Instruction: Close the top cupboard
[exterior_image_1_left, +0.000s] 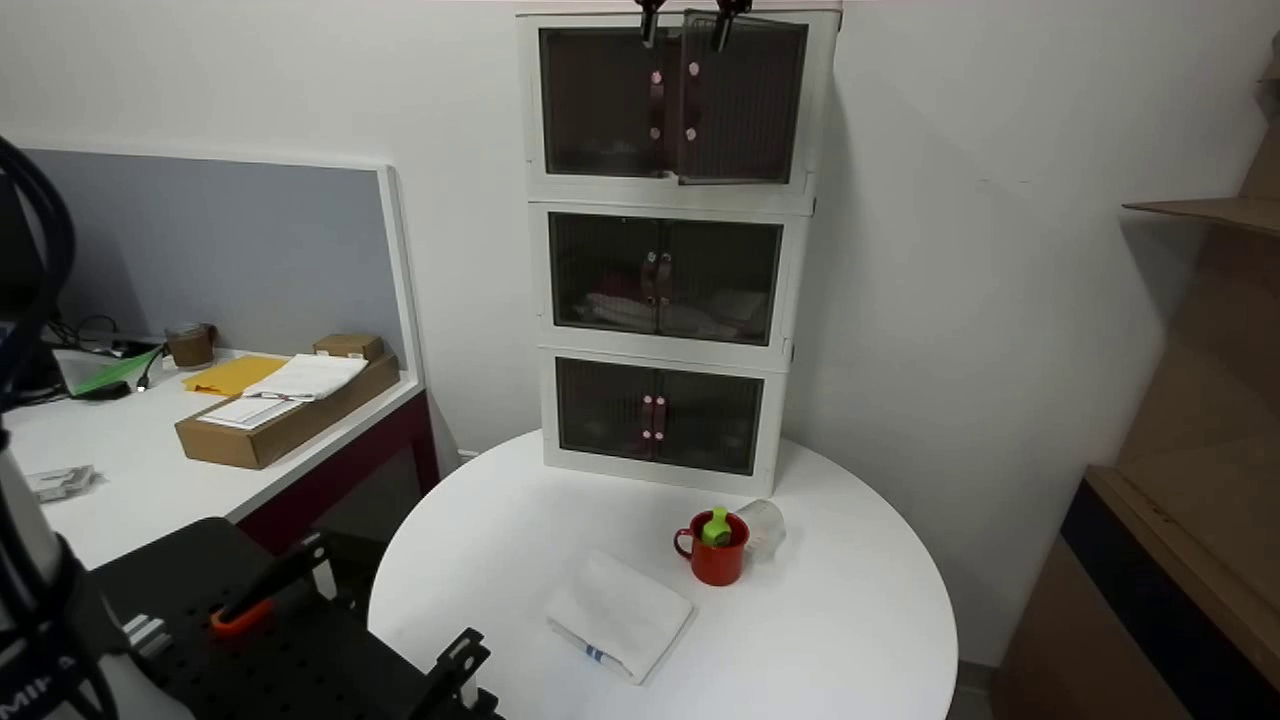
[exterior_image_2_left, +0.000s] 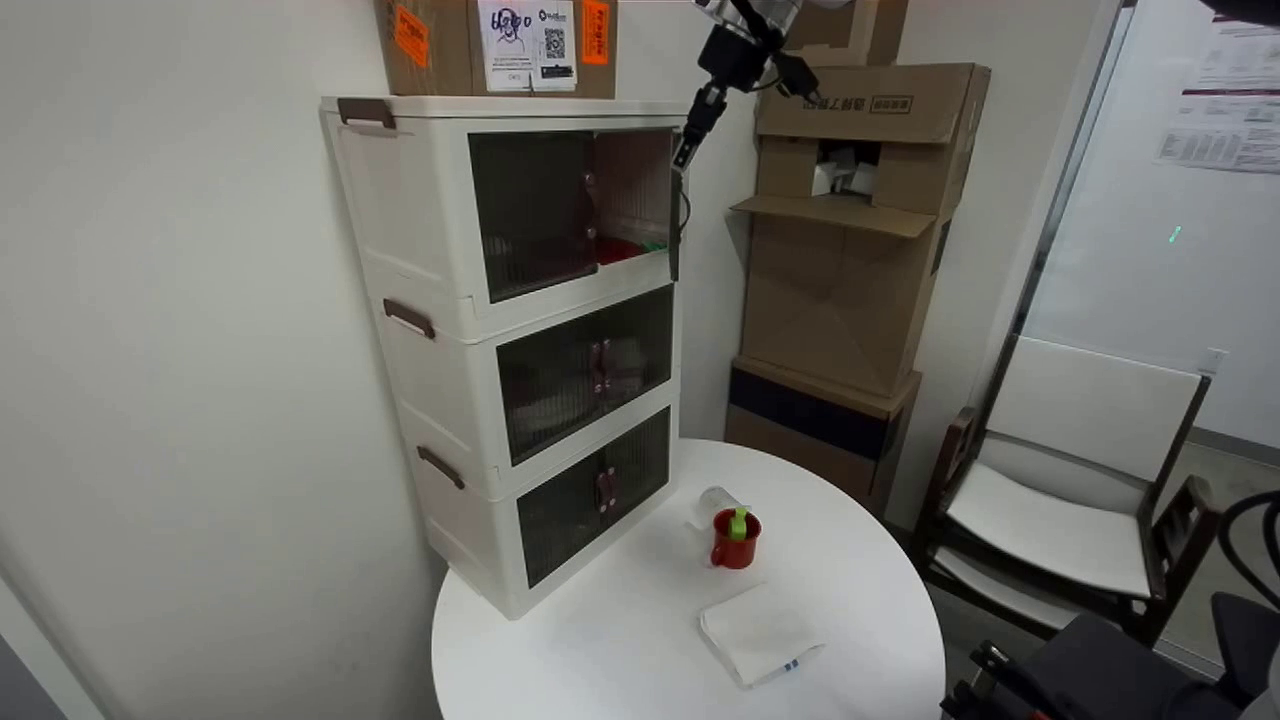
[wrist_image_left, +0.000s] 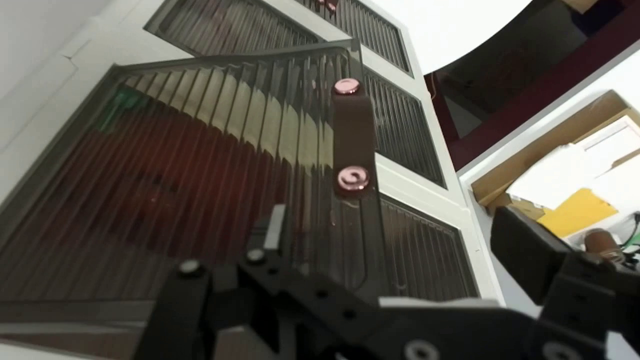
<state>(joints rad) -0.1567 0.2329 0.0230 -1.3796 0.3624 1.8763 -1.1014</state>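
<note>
Against a plain white wall (exterior_image_1_left: 950, 130) stands a white-framed three-tier cabinet (exterior_image_1_left: 660, 197), its highest tier the boxy top cupboard (exterior_image_1_left: 605, 105), whose ribbed, smoky-brown see-through door (wrist_image_left: 215, 175) angles outward. Your black end effector (exterior_image_1_left: 684, 42), fingers (wrist_image_left: 530, 250) spread wide around nothing visibly gripped, hangs near that door's upper edge, outer side, touching or not you cannot tell; the cupboard lies beyond, so the push likely runs inward.

Bright, diffuse light, soft shadow on wall (exterior_image_1_left: 985, 250) beside top cupboard (exterior_image_1_left: 600, 100), washed-out table (wrist_image_left: 450, 30) below it, glints on its door studs (wrist_image_left: 353, 178)
</note>
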